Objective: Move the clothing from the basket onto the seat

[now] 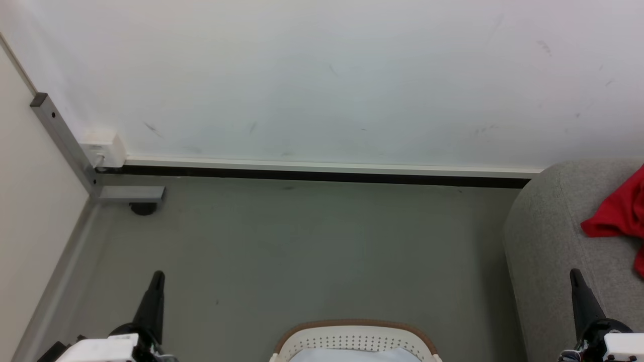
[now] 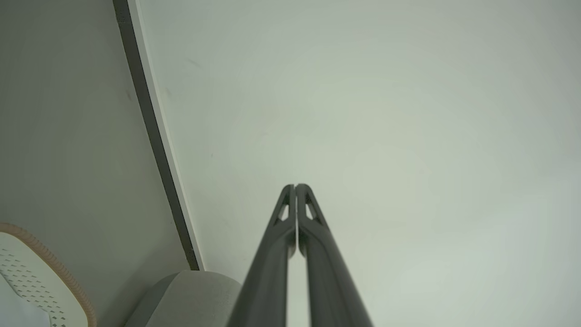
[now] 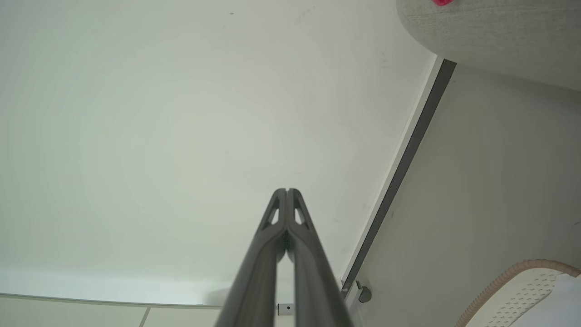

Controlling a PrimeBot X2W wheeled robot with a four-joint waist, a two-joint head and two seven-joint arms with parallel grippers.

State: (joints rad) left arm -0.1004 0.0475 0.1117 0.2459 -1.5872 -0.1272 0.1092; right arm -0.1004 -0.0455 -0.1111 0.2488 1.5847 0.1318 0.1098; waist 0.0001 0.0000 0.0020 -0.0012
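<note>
Clothing (image 1: 616, 216), head view: the red garment is lying on the seat (image 1: 548, 236) at the right edge, partly cut off by the frame. The basket (image 1: 352, 323) is sitting on the floor (image 1: 302, 241) at bottom centre, well apart from the garment, with a pale cloth (image 1: 352, 356) showing inside. The left end effector (image 1: 157, 277) and right end effector (image 1: 575, 275) are pointing up, low at either side.

Left wrist view: the left end effector (image 2: 295, 186) is pressed together, pinching nothing, aiming at bare wall. Basket rim (image 2: 54, 263) at lower left.

Right wrist view: the right end effector (image 3: 287, 190) is likewise pressed together and empty. A sliver of red (image 3: 442, 2) is resting on the seat (image 3: 499, 32).

Judgement: the transfer is looking complete. The step in hand is holding clear. Doing it well means keeping the right fingers off the sofa arm so nothing is snagging the garment, and checking the basket's hidden near part for leftover red.
</note>
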